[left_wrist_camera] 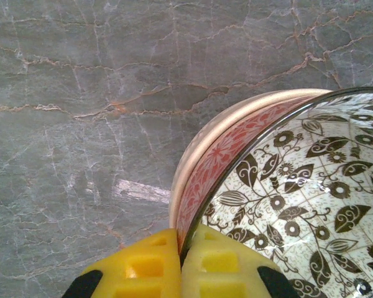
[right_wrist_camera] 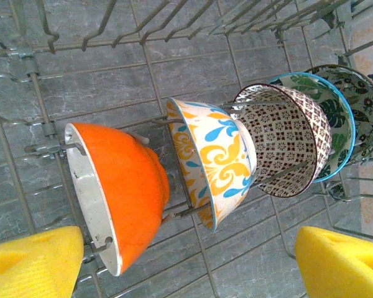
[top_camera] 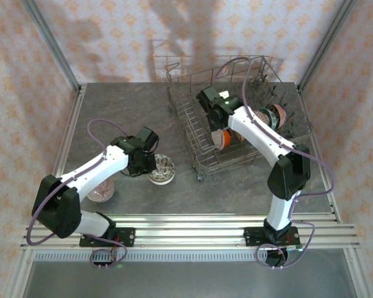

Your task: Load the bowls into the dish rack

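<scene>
My left gripper (left_wrist_camera: pixel 183 241) is shut on the near rim of a bowl (left_wrist_camera: pixel 311 186) with brown leaves and flowers inside. A red-patterned band and a cream rim show just outside that rim. This bowl (top_camera: pixel 162 169) rests in another bowl on the grey table left of the dish rack (top_camera: pixel 193 133), with the left gripper (top_camera: pixel 150 166) at its left edge. A pink-brown bowl (top_camera: pixel 102 190) lies under the left arm. My right gripper (right_wrist_camera: pixel 186 267) hangs open inside the dish rack (right_wrist_camera: pixel 31 93), above an orange bowl (right_wrist_camera: pixel 127 186) and a white bowl with yellow and blue swirls (right_wrist_camera: pixel 221 158). Several bowls stand on edge between the tines.
Behind those two, a brown-checked bowl (right_wrist_camera: pixel 289 136), a teal-rimmed leafy bowl (right_wrist_camera: pixel 334 121) and a dark floral bowl (right_wrist_camera: pixel 363 102) stand in the same row. The rack's tall wire sides (top_camera: pixel 261 68) surround the right arm. A metal rail (top_camera: pixel 193 231) runs along the table's near edge.
</scene>
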### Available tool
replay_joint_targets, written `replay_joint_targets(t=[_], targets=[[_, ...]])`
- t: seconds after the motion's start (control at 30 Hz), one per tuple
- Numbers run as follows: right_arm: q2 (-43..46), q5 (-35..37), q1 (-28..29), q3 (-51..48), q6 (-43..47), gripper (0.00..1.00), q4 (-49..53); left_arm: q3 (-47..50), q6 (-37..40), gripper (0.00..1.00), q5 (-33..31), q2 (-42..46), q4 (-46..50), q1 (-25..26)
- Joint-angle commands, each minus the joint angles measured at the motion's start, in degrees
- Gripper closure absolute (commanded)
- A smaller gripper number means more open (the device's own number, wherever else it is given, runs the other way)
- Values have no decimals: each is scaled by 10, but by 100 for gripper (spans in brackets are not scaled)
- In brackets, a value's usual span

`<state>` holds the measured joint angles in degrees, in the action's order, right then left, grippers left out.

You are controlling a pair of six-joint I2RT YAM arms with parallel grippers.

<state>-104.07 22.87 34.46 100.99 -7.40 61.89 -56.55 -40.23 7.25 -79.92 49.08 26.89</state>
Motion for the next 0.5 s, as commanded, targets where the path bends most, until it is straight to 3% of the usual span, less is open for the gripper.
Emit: replay_joint_targets(t=[0.0,0.47], targets=[[6,16,1,24,4,12,11,-20,10,100,9,25,5,-7],[20,-4,-1,79,35,12,18,-63,25,100,22,84,23,-17]])
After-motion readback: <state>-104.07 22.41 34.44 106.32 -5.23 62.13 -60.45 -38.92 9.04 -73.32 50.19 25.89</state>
